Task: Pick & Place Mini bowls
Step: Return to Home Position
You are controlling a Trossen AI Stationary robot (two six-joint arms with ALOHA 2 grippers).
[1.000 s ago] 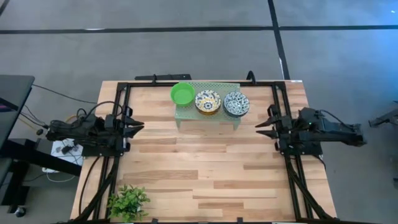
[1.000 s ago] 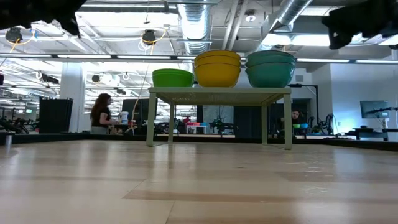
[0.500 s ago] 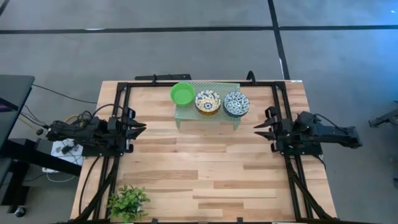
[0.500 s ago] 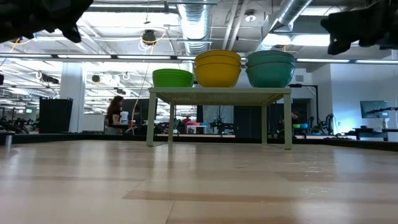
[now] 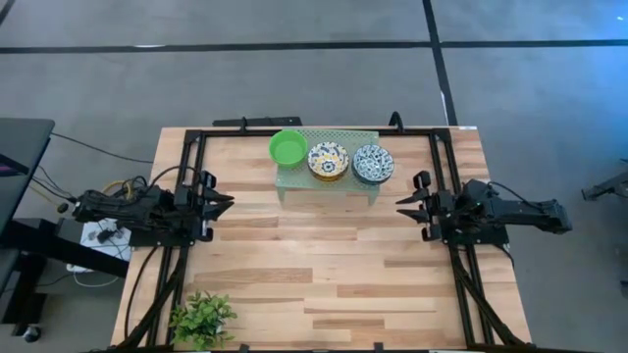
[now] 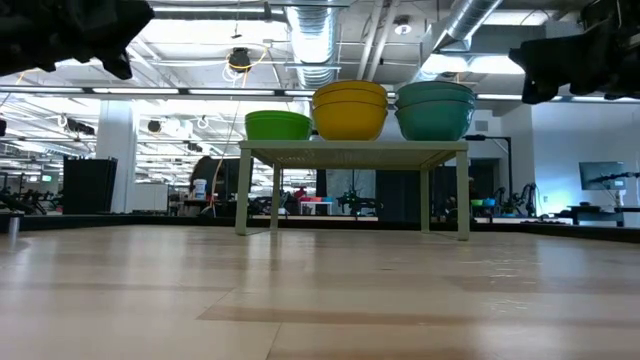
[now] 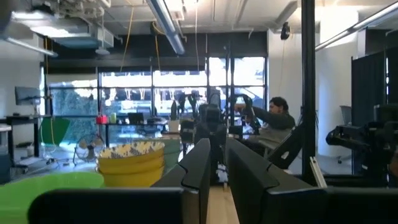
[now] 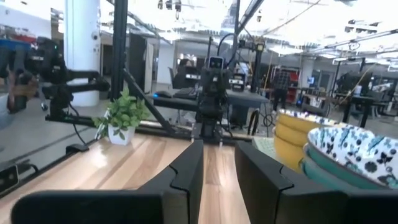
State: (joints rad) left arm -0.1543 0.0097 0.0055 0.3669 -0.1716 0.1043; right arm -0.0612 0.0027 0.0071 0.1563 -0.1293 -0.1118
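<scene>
The mini bowls sit on a pale green perforated rack (image 5: 326, 176) at the table's far middle. There is a plain green bowl (image 5: 287, 147), a yellow-blue floral stack (image 5: 328, 161) and a blue floral stack (image 5: 373, 163). From table height they show as the green bowl (image 6: 277, 124), the yellow stack (image 6: 349, 108) and the teal-sided stack (image 6: 435, 108). My left gripper (image 5: 229, 200) hovers open at the table's left side, level with the rack's near edge. My right gripper (image 5: 400, 204) hovers open at the right side, facing it. Both are raised above the tabletop.
A small leafy plant (image 5: 202, 318) stands at the near left corner. The rack (image 6: 350, 152) stands on legs with a gap beneath it. Black frame rails (image 5: 186, 245) run along the table's left and right sides. A person (image 7: 277, 118) sits in the room beyond.
Both grippers have crept inward: the left toward the table's right edge, the right toward the table's left edge, each by a small step. The bowls have stayed put. A person walking in the room behind has gone from the low view.
</scene>
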